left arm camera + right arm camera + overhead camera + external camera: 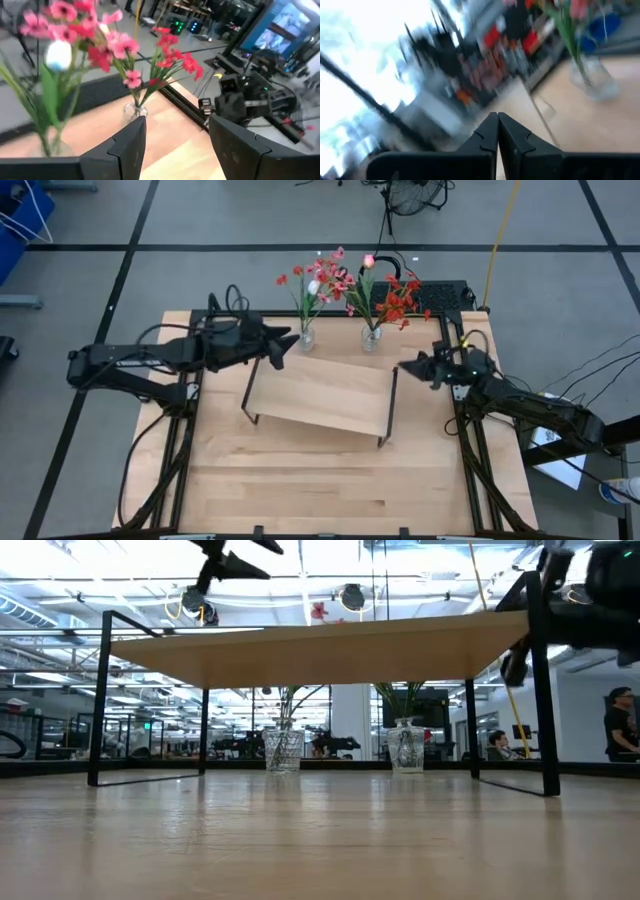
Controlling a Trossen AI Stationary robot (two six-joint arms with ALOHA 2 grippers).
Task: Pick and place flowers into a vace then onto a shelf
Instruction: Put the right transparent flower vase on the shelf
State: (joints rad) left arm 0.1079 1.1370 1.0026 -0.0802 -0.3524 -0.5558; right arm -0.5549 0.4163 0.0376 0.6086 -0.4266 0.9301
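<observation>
Shelf [322, 395]: centre of the high view, long axis running left-right and skewed, right end lower in the frame. Two vases at its upper edge, on the desk [300, 480]: left vase [306, 336], right vase [371, 338]. Flowers [350, 285] stand upright in both, blooms spreading toward the frame top.

Left hand [287, 347]: just left of the left vase, at the shelf's upper-left corner, jaws partly apart, holding nothing. Right hand [405, 367]: off the shelf's right end, jaws pressed together, empty.

Low view alone shows clear air under the shelf board [320, 650], with both vases seen beyond it. Left wrist view shows the right arm beyond the flowers [100, 40].

Bare desk lies below the shelf in the high view.
</observation>
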